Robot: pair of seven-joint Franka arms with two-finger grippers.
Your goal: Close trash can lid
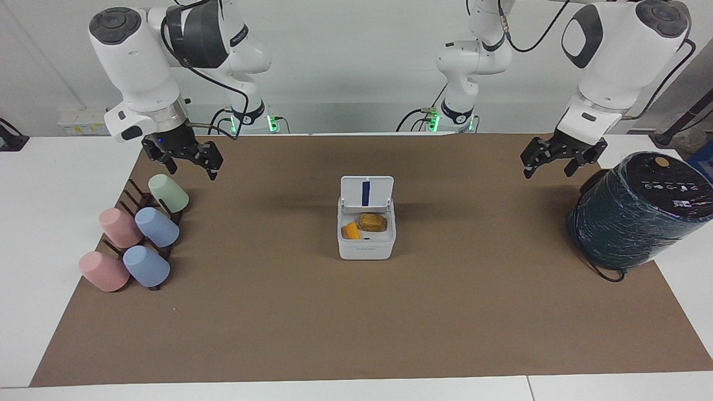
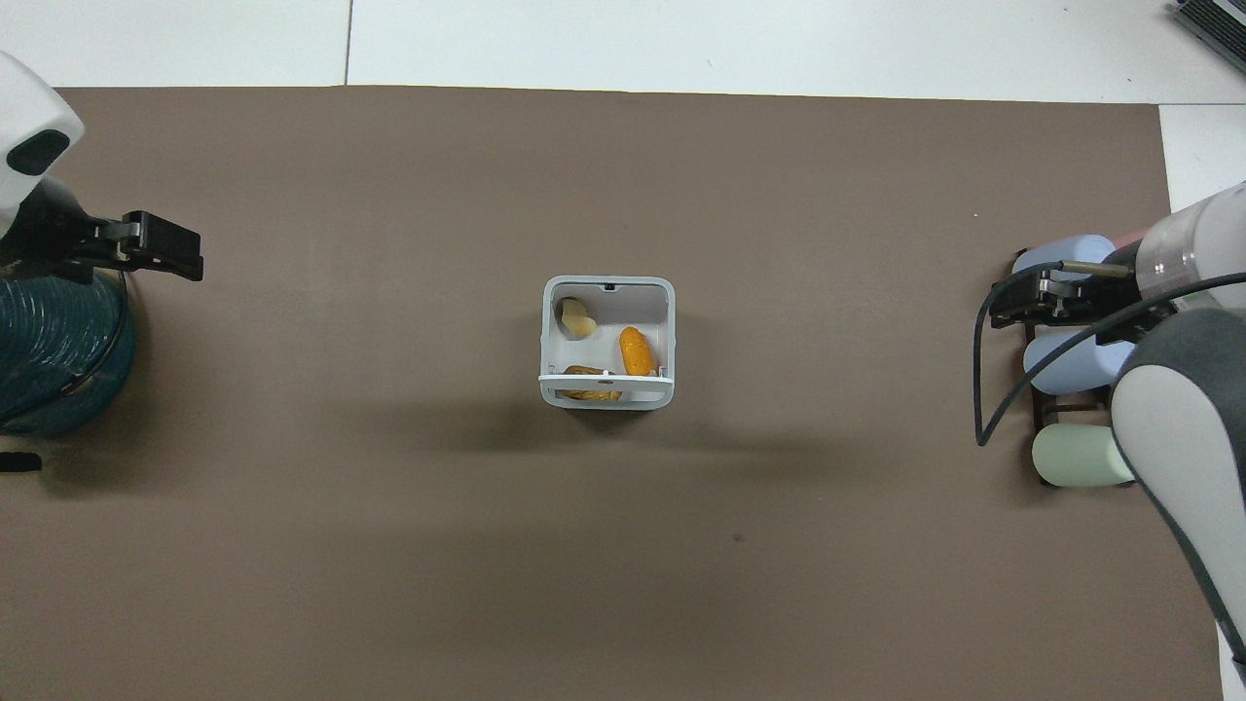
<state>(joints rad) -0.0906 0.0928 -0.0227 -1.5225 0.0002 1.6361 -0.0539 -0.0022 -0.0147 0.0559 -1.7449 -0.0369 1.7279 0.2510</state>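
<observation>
The small white trash can [image 1: 366, 245] stands at the middle of the brown mat and also shows in the overhead view [image 2: 557, 336]. Its lid [image 1: 366, 192] stands upright and open on the edge nearer the robots, with the blue stripe showing. From overhead the lid [image 2: 605, 381] is seen edge-on. An orange piece [image 2: 635, 350], a brown piece [image 1: 372, 222] and a pale piece [image 2: 577, 317] lie inside. My left gripper [image 1: 547, 170] is open and empty in the air beside the dark cylinder, well apart from the can. My right gripper [image 1: 193, 171] is open and empty over the cup rack.
A large dark wrapped cylinder [image 1: 635, 211] stands at the left arm's end of the table. A rack of several pastel cups [image 1: 139, 234] lies at the right arm's end. The brown mat [image 1: 356, 323] covers most of the table.
</observation>
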